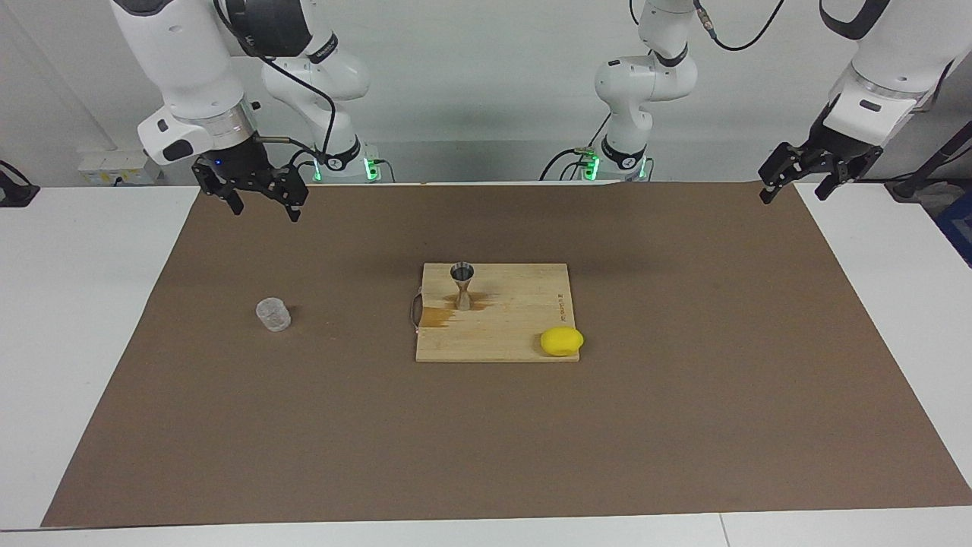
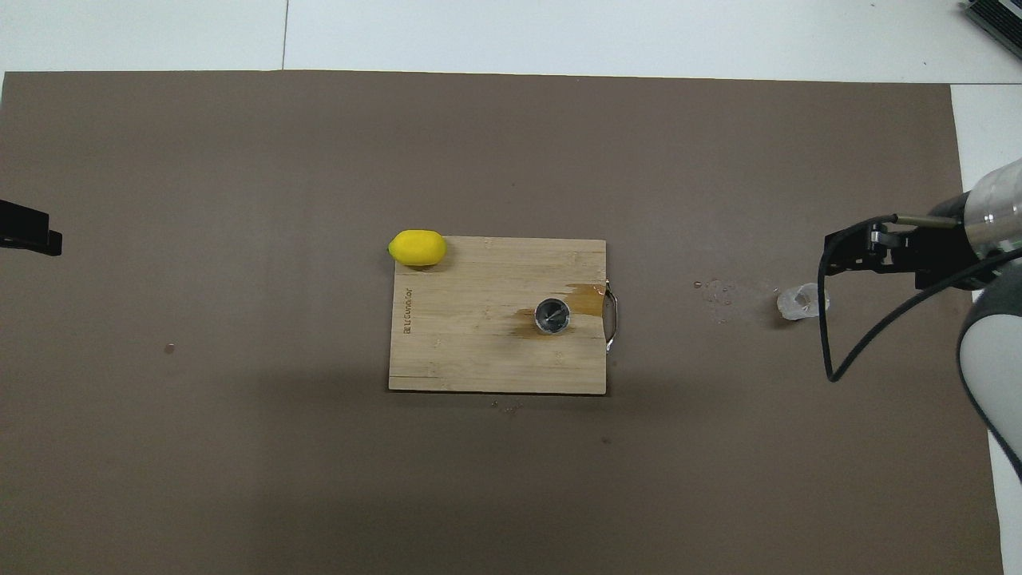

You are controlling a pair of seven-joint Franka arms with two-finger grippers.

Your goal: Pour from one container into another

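Note:
The clear textured cup (image 1: 272, 314) (image 2: 798, 302) stands upright on the brown mat toward the right arm's end of the table, with nothing gripping it. The silver hourglass jigger (image 1: 462, 285) (image 2: 552, 315) stands upright on the wooden cutting board (image 1: 516, 327) (image 2: 471, 351). A wet brown stain lies around its foot. My right gripper (image 1: 264, 210) (image 2: 832, 255) hangs open and empty high over the mat, well above the cup and apart from it. My left gripper (image 1: 793, 194) (image 2: 48, 238) waits open over the mat's corner at the left arm's end.
A yellow lemon (image 1: 562, 341) (image 2: 417, 247) lies at the board's corner farther from the robots, toward the left arm's end. Small droplets (image 2: 718, 291) dot the mat between cup and board. A metal handle (image 2: 612, 319) sticks out of the board's edge facing the cup.

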